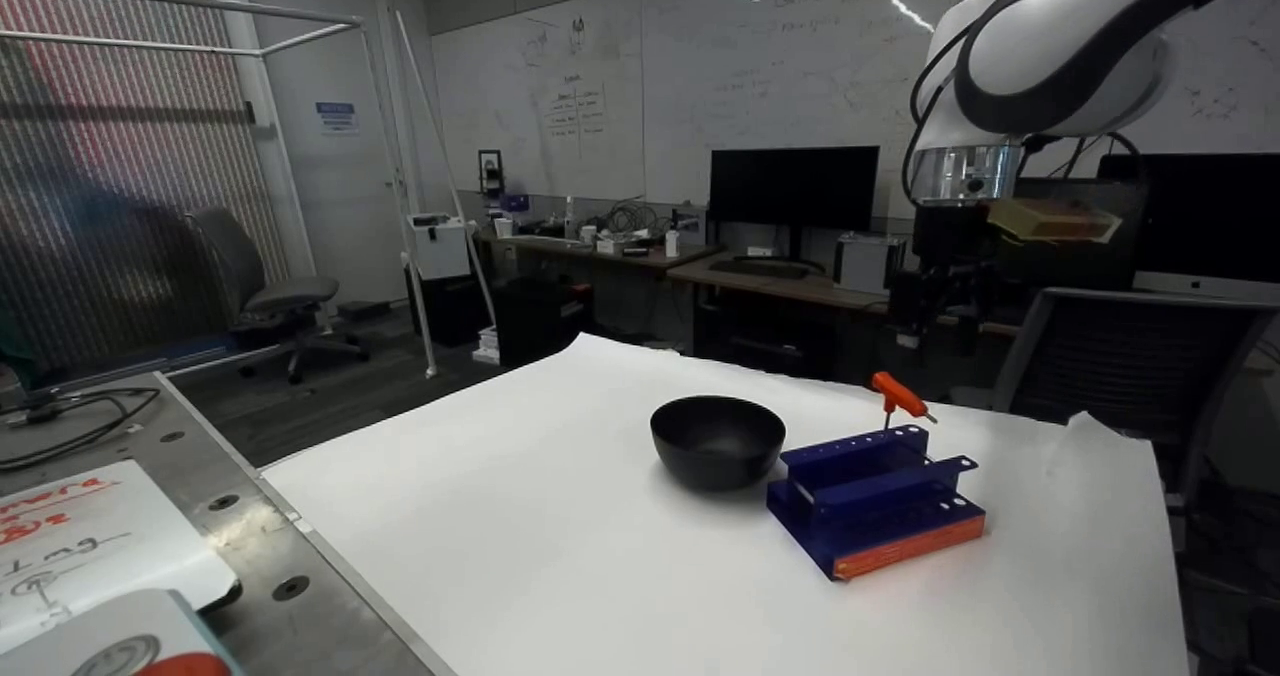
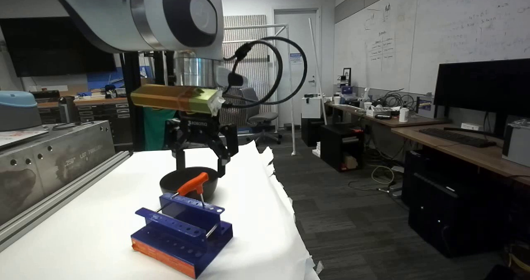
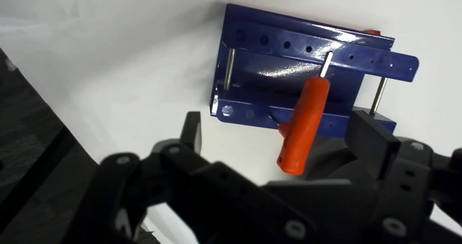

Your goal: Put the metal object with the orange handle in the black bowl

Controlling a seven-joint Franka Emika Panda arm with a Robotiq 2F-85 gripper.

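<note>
The metal object with the orange handle (image 1: 901,397) (image 2: 193,184) (image 3: 305,125) stands in the blue rack's holes, its T-shaped handle above the rack and its thin metal shafts below. The black bowl (image 1: 716,446) (image 2: 174,182) stands upright on the white table beside the rack. A dark shape at the lower right in the wrist view looks like part of it, mostly hidden by the gripper. My gripper (image 1: 936,322) (image 2: 201,164) (image 3: 281,135) is open and empty, above the handle. In the wrist view the handle shows between the spread fingers, touching neither.
The blue rack (image 1: 880,516) (image 2: 165,249) (image 3: 288,67) with an orange base edge stands on the white-covered table (image 1: 520,536). A metal bench (image 2: 58,160) borders the table. A black chair (image 1: 1130,396) and desks with monitors stand beyond it.
</note>
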